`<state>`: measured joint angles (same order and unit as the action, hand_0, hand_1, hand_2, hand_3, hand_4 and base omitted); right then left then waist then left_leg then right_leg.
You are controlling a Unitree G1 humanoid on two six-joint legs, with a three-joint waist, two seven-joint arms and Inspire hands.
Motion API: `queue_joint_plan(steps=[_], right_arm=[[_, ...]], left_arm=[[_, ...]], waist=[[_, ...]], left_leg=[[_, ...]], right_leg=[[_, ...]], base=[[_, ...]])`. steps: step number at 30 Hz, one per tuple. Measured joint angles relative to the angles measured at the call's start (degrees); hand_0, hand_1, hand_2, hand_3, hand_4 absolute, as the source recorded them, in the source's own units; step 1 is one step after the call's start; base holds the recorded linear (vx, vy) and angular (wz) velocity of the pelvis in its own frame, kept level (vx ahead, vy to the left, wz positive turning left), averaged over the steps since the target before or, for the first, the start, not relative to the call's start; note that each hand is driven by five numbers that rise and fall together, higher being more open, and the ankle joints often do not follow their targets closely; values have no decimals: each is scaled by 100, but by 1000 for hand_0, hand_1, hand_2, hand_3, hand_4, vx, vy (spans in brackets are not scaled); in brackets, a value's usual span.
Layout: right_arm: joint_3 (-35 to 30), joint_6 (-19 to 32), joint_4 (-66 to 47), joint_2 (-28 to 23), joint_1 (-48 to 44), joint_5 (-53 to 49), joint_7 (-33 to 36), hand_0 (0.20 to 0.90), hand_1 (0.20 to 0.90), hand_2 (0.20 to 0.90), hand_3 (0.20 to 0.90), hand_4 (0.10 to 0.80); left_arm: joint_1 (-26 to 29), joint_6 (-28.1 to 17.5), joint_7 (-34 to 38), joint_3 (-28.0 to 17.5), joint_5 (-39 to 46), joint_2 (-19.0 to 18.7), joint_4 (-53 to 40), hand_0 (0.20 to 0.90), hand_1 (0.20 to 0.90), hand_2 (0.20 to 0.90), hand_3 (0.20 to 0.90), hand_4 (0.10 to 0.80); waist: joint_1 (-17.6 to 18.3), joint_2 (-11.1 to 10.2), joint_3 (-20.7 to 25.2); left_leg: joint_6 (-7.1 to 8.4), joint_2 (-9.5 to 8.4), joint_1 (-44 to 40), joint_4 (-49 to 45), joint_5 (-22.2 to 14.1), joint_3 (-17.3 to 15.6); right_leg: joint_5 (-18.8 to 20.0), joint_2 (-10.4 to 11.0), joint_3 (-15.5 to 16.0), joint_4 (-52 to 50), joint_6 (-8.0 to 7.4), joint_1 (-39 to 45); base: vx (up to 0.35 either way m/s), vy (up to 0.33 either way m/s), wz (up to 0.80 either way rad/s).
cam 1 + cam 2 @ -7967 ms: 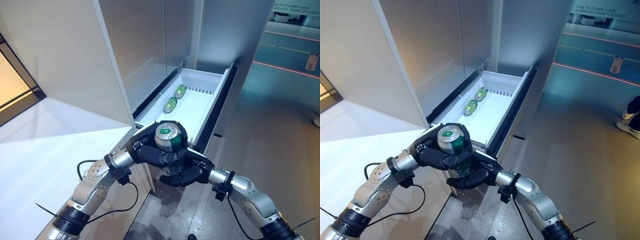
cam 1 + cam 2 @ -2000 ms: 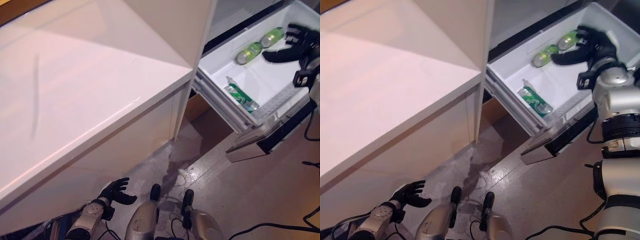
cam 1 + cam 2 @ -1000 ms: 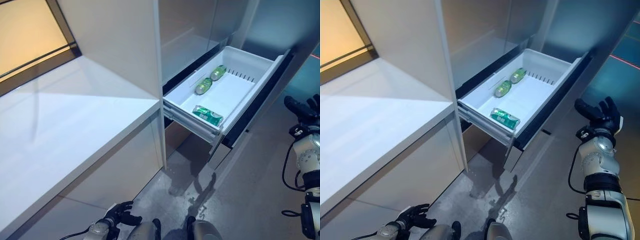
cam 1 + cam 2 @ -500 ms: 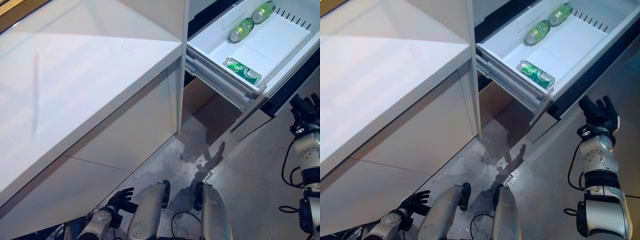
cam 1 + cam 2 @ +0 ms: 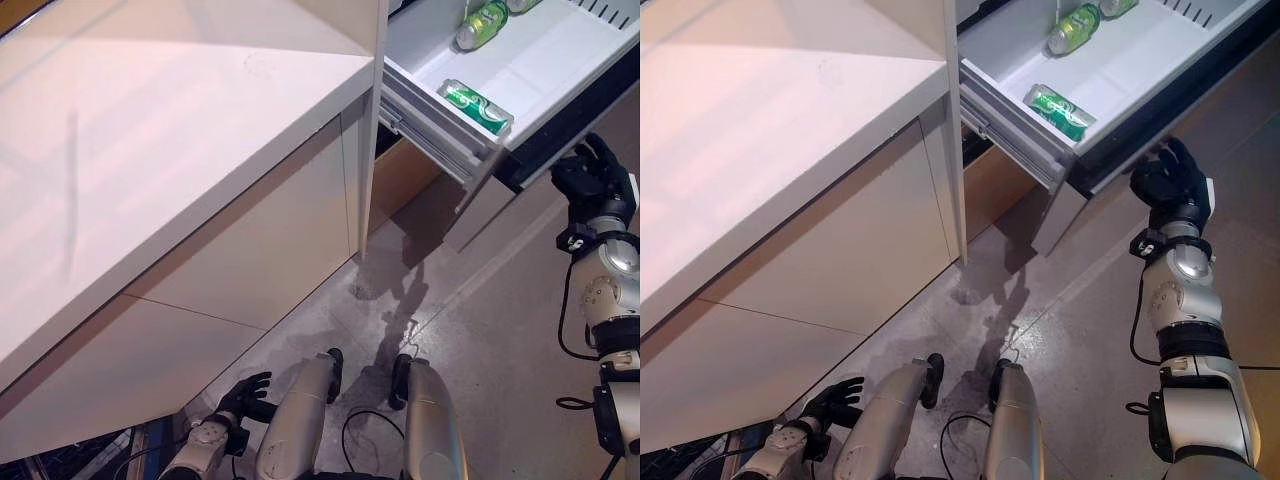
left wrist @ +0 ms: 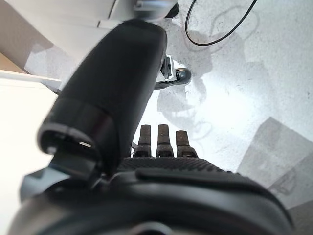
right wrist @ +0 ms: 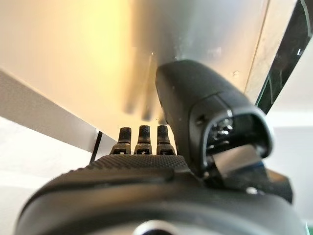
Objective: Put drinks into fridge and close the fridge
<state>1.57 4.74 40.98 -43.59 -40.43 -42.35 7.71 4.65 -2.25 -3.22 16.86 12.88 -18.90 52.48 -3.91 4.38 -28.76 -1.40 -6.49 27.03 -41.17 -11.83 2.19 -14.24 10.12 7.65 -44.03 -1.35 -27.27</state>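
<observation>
The fridge's white drawer (image 5: 545, 50) stands pulled out at the upper right. A green can (image 5: 476, 106) lies on its side near the drawer's front corner, and more green cans (image 5: 1076, 28) lie further back. My right hand (image 5: 1170, 180) is open, fingers straight, right at the drawer's dark front panel (image 5: 1112, 150). In the right wrist view its fingers (image 7: 141, 139) point at the grey panel (image 7: 88, 58) from close by. My left hand (image 5: 243, 396) hangs open and empty low near the floor, and its fingers (image 6: 159, 139) show over the floor in the left wrist view.
A white counter (image 5: 150, 130) with cream cabinet fronts (image 5: 240, 260) fills the left side. A narrow white upright panel (image 5: 372, 130) separates it from the fridge. Grey concrete floor (image 5: 500, 330) lies below the drawer.
The camera has shifted, so the drawer sits higher in the picture. My right hand has come down near the drawer's front panel. The left hand has come down low.
</observation>
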Motion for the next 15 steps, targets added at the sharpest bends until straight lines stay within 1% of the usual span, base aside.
queue_joint_plan(steps=[5, 8, 10, 11, 12, 15], right_arm=[[513, 28, -3, -3, -292, 221, -2, 900, 900, 900, 900, 800], [769, 26, -3, -3, -399, 285, -5, 900, 900, 900, 900, 800], [943, 25, -3, 2, -559, 446, -26, 900, 900, 900, 900, 800], [1020, 24, -2, -2, -661, 497, -27, 900, 900, 900, 900, 800], [1091, 23, -1, 1, -769, 558, -40, 900, 900, 900, 900, 800], [1258, 23, 1, -1, -920, 719, -92, 900, 900, 900, 900, 800]], left_arm=[[9, -86, -10, -25, -3, 46, 119, 900, 900, 900, 900, 800], [-8, -92, -20, -73, -5, 45, 153, 900, 900, 900, 900, 800], [-9, -93, -25, -113, -6, 40, 161, 900, 900, 900, 900, 800], [-7, -94, -34, -125, -6, 42, 161, 900, 900, 900, 900, 800], [-10, -95, -40, -144, -8, 41, 163, 900, 900, 900, 900, 800], [-3, -97, -41, -182, -15, 34, 194, 900, 900, 900, 900, 800]], waist=[[-98, 36, -51], [-254, 39, -52], [-328, 39, -51], [-390, 31, -52], [-412, 35, -52], [-557, 29, -52]], left_leg=[[48, -14, -163, 114, 30, 115], [55, -12, -368, 268, 35, 214], [93, -13, -467, 365, 72, 320], [113, -12, -507, 417, 97, 326], [139, -14, -545, 450, 116, 371], [164, -7, -732, 615, 140, 475]], right_leg=[[-38, 34, 148, 78, 10, 213], [-62, 29, 266, 227, 41, 471], [-66, 25, 349, 331, 48, 616], [-63, 25, 360, 362, 49, 648], [-55, 29, 446, 404, 36, 705], [-48, 15, 528, 578, 25, 947]], base=[[61, 29, 12], [82, 2, 15], [78, -9, 20], [72, -20, 18], [65, -29, 12], [67, -35, 18]])
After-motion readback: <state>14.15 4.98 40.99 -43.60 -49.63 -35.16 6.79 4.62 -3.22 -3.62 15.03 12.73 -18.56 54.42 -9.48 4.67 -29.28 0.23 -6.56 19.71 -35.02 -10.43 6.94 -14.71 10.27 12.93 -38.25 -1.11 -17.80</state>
